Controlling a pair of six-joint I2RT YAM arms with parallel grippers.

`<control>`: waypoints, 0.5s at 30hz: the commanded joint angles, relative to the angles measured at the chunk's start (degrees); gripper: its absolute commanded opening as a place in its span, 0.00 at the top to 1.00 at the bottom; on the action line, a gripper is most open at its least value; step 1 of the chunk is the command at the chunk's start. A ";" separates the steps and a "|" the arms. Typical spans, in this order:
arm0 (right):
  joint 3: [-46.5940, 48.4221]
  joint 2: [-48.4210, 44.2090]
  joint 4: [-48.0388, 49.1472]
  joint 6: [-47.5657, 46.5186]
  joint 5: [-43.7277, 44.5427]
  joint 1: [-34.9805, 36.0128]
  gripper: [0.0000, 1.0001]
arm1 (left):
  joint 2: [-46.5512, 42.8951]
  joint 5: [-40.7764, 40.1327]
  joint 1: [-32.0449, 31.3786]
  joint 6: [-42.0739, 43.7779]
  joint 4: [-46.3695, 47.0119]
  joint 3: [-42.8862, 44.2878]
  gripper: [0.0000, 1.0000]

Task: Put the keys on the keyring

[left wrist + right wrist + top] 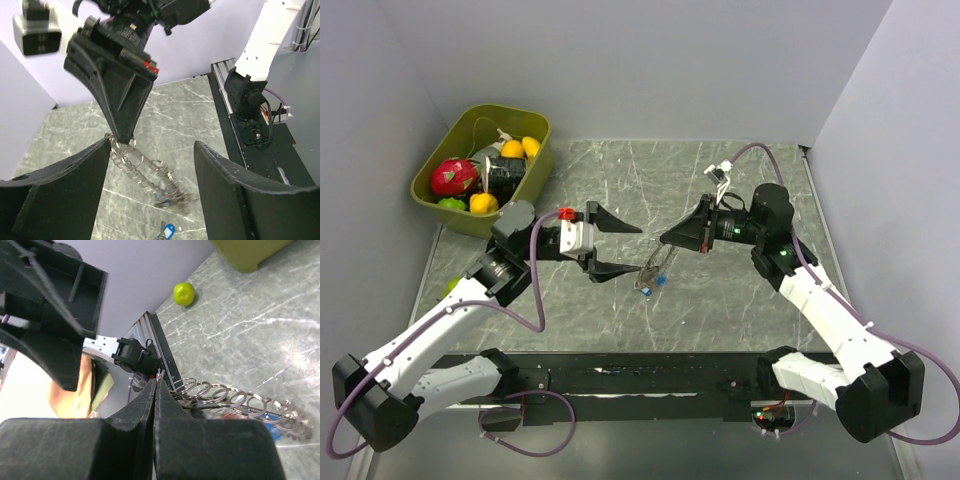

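Observation:
My right gripper (666, 240) (158, 377) is shut on the top end of the keyring (656, 266) (235, 400). The keyring is a springy coil of thin metal wire. It hangs slanting down, with its lower end near the table. My left gripper (625, 248) (151, 146) is open, and the keyring (150, 175) hangs just beyond its fingertips. A loose blue-headed key (168, 231) (647, 291) lies on the table just under the ring's lower end. Another blue spot (663, 283) shows beside it. Other coloured keys are blurred or hidden.
An olive bin (535, 165) of toy fruit stands at the back left, its corner in the right wrist view (250, 255). A green ball (184, 293) lies on the marble table by the left arm. A black rail (650, 375) runs along the near edge.

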 commanded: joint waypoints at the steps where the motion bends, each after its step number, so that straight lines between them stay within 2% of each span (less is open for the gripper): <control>1: 3.97 -1.03 2.41 -3.87 -2.52 -0.12 1.00 | 2.88 -1.64 0.14 -3.59 -1.18 4.21 0.29; 4: 3.80 -1.90 2.67 -5.71 -3.23 -0.12 1.00 | 6.92 1.17 0.14 -8.68 -0.13 6.68 0.41; 5: 3.71 -2.08 2.67 -6.59 -3.23 -0.12 1.00 | 7.80 3.00 0.23 -9.83 1.01 7.20 0.48; 9: 3.71 -3.49 1.88 -8.35 -2.61 -0.03 1.00 | 11.75 5.83 0.23 -15.81 3.91 8.70 0.48; 15: 3.89 -4.46 1.88 -9.06 -2.00 -0.12 1.00 | 14.13 6.80 0.23 -15.20 1.55 10.11 0.49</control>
